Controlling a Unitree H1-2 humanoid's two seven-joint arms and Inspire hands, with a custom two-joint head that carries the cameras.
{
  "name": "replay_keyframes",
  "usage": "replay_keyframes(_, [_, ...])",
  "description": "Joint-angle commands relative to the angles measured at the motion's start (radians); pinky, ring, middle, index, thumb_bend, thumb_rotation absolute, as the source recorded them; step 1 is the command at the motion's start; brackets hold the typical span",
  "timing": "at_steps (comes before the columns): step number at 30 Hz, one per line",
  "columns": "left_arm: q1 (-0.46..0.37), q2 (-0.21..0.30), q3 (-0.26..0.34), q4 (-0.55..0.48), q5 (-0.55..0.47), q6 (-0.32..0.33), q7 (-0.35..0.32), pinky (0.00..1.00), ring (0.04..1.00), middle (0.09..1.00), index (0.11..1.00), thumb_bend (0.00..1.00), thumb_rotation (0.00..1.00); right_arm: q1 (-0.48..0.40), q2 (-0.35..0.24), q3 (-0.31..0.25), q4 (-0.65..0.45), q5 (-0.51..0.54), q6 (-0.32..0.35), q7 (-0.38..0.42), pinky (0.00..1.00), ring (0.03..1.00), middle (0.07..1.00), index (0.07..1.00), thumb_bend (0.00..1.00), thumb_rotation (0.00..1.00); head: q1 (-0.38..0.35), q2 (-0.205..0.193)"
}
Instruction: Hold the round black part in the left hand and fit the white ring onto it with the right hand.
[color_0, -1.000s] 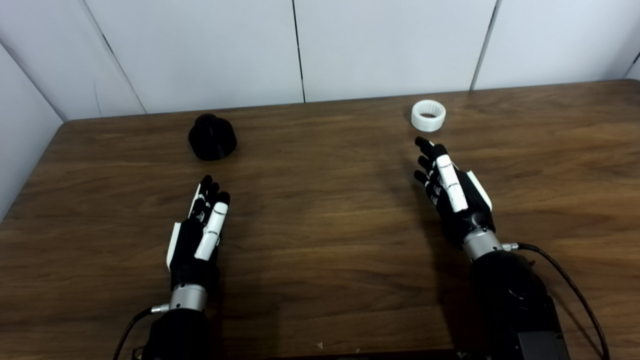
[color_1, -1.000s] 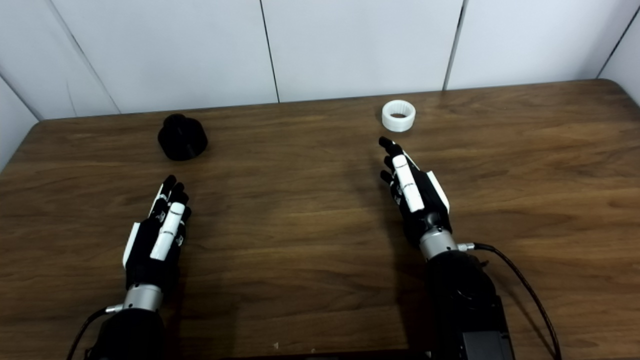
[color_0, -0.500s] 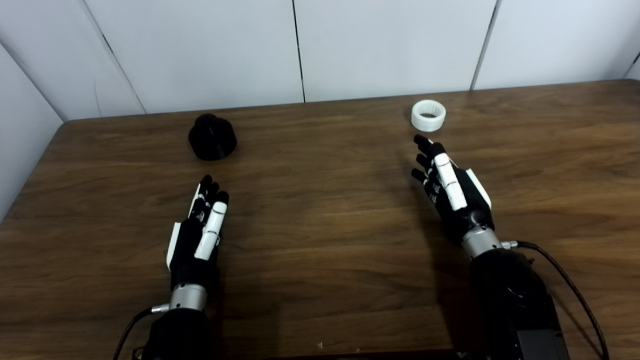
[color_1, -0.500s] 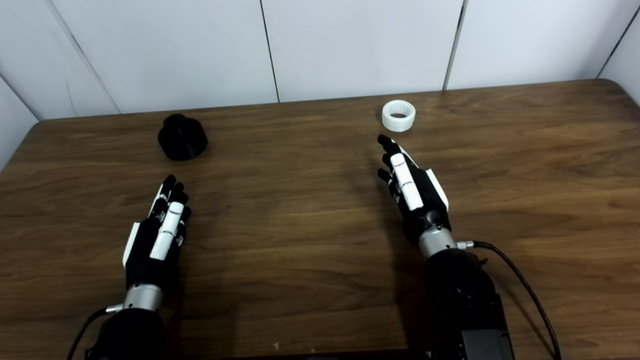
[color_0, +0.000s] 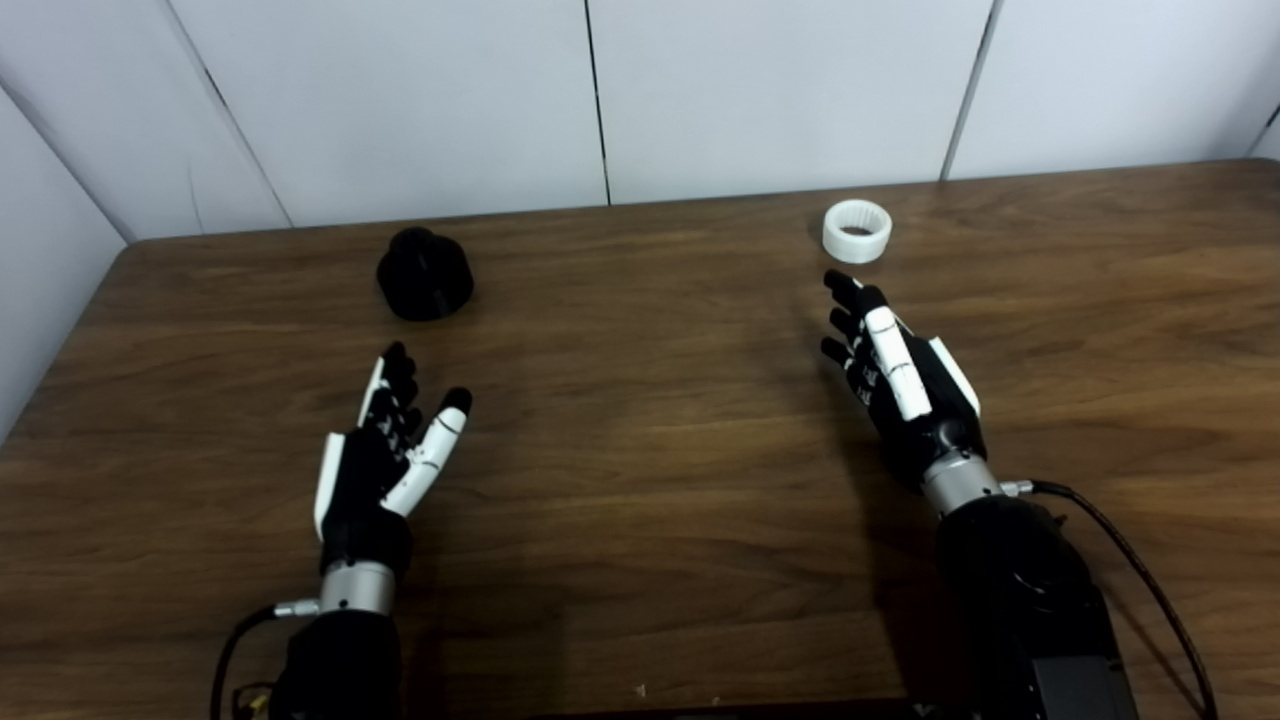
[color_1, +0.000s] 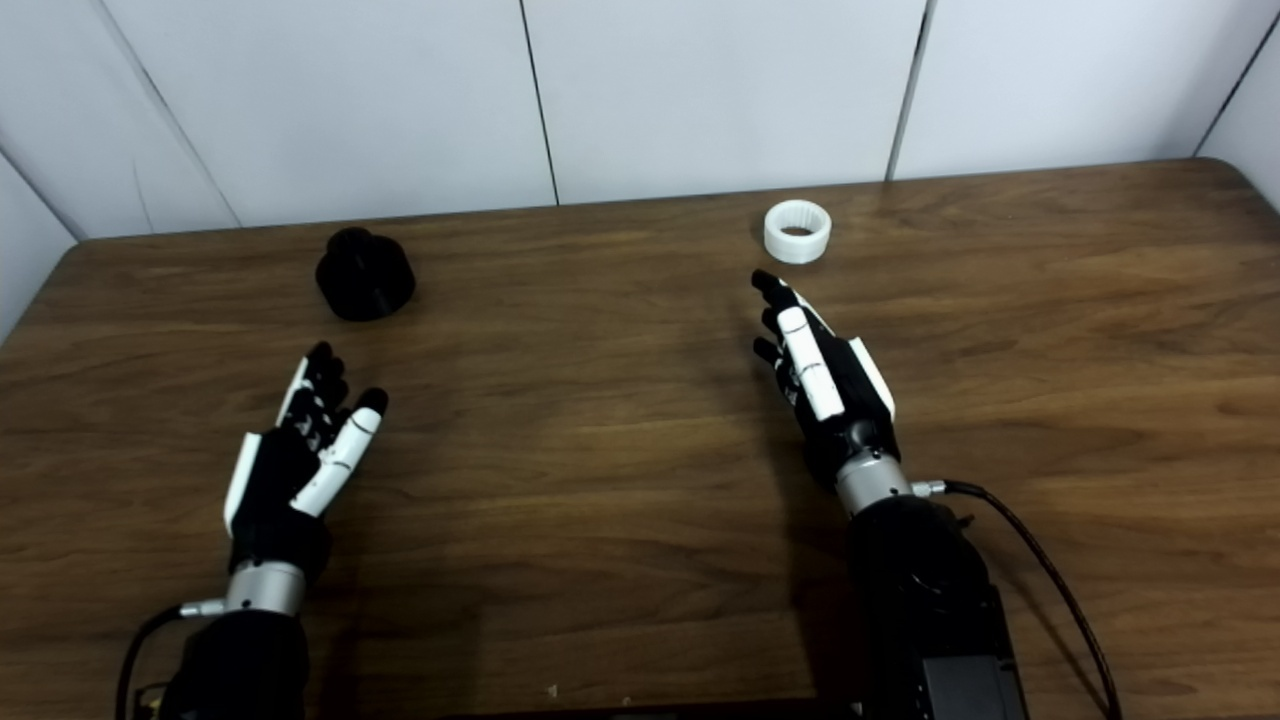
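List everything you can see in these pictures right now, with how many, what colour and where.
round black part: one, black, far left of the table, standing apart from both hands.
white ring: one, white, far right of centre, lying just beyond the right hand's fingertips, untouched.
wooden table: one, dark brown, fills the foreground.
wall panels: white, behind the table.
left hand: one, black and white, open, near left, short of the black part.
right hand: one, black and white, open, pointing at the ring.

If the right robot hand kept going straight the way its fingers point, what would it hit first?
Probably the white ring: the right robot hand points up-table toward it, perhaps passing slightly left. Nothing lies between.
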Motion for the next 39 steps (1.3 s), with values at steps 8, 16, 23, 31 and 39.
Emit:
replay_keyframes(8, [-0.104, 0.13, -0.025, -0.068, 0.221, 0.072, -0.01, 0.97, 0.98, 0.976, 1.0, 0.85, 0.46, -0.04, 0.011, 0.004, -0.005, 0.005, -0.044, 0.011, 0.95, 0.989, 0.983, 0.908, 0.59, 0.87, 0.008, -0.005])
replay_keyframes(16, [-0.2, 0.2, -0.014, -0.058, 0.313, 0.15, -0.074, 0.9, 0.971, 0.992, 1.0, 0.86, 0.42, -0.037, 0.023, 0.0, -0.002, 0.006, -0.043, 0.005, 0.96, 0.988, 0.98, 0.905, 0.6, 0.86, 0.01, -0.009])
replay_keyframes(23, [-0.288, 0.249, -0.015, 0.006, 0.412, 0.151, -0.149, 0.86, 0.947, 0.986, 1.0, 0.87, 0.43, -0.031, 0.022, -0.001, 0.003, 0.008, -0.059, 0.011, 0.96, 0.992, 0.981, 0.911, 0.59, 0.86, 0.009, -0.012])
replay_keyframes(31, [-0.382, 0.288, -0.027, 0.11, 0.47, 0.151, -0.208, 0.86, 0.962, 0.972, 0.998, 0.89, 0.41, -0.023, 0.029, 0.001, -0.002, 0.002, -0.064, 0.005, 0.97, 0.995, 0.976, 0.912, 0.58, 0.86, -0.002, -0.015])
replay_keyframes(39, [-0.456, 0.327, -0.064, 0.24, 0.471, 0.133, -0.222, 0.82, 0.965, 0.974, 0.99, 0.92, 0.43, -0.016, 0.026, 0.004, -0.002, -0.008, -0.066, 0.004, 0.95, 0.988, 0.971, 0.91, 0.58, 0.87, -0.01, -0.023])
